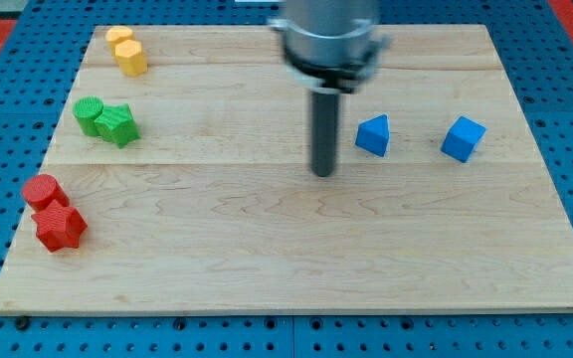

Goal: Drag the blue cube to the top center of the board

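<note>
A wooden board [267, 268] is shown with the rod lowered near its centre; my tip [323, 173] rests on bare wood and nothing is touched or held by it, there being no hand to open or close. The blue cube [463, 138] is seen toward the view's right, well apart from the tip, with a blue wedge-like block [373, 135] lying between the two. Yellow blocks [126, 51], green blocks [106, 121] and red blocks [54, 213] are grouped along the view's left edge, clear of the work. The step in hand is judged to be the approach. It is best done by routing the tip below the wedge-like block, so that it is not disturbed, and placing it at the cube's lower right side; a push up and leftward can then be applied through the cube's middle, so that turning is limited.
</note>
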`<state>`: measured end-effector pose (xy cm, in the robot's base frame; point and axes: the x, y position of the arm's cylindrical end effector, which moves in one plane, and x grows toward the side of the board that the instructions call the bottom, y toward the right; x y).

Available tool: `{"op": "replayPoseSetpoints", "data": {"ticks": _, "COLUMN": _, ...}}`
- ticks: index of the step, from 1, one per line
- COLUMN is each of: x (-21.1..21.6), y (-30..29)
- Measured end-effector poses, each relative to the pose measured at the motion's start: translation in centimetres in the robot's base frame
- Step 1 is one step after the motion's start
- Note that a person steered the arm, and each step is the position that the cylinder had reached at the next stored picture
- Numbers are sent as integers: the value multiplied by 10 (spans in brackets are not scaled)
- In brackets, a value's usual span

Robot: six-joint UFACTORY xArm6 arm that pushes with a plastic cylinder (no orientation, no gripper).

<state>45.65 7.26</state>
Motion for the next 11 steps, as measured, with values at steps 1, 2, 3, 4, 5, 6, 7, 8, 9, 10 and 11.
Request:
{"op": "replayPoseSetpoints", "data": {"ticks": 1, "x": 0, "y": 93}}
{"op": "replayPoseSetpoints", "data": {"ticks": 2, "x": -4, "y": 144}}
{"op": "replayPoseSetpoints", "data": {"ticks": 3, "x": -4, "y": 179}}
{"op": "replayPoseSetpoints", "data": {"ticks": 4, "x": -13, "y": 176}}
{"op": "replayPoseSetpoints", "data": {"ticks": 5, "x": -35, "y": 152}}
{"op": "replayPoseSetpoints", "data": {"ticks": 6, "x": -59, "y": 130}}
{"op": "replayPoseSetpoints", "data": {"ticks": 7, "x": -60, "y": 89}}
{"op": "replayPoseSetpoints", "data": {"ticks": 8, "x": -62, "y": 49}}
{"op": "replayPoseSetpoints", "data": {"ticks": 9, "x": -106, "y": 30}}
{"op": "replayPoseSetpoints", "data": {"ticks": 10, "x": -155, "y": 14}}
{"op": "replayPoseSetpoints", "data": {"ticks": 11, "x": -183, "y": 15}}
